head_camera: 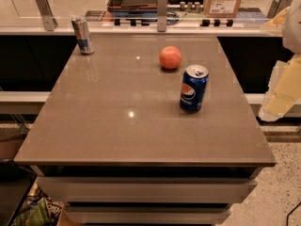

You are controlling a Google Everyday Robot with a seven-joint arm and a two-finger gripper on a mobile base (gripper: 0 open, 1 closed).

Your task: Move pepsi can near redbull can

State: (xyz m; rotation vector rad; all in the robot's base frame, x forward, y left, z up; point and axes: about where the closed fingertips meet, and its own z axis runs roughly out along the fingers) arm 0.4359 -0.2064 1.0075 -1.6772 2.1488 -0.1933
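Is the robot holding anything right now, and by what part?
Nothing is held. The gripper hangs beyond the right edge of the table, apart from the pepsi can, which stands upright and free on it.

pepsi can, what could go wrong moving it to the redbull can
The round orange object sits behind the pepsi can, roughly on the line to the redbull can; a sweep could roll it.
The slim redbull can stands near the table's far left corner; a bump may tip it.
The hand, off the table's right edge, could topple the pepsi can reaching in.
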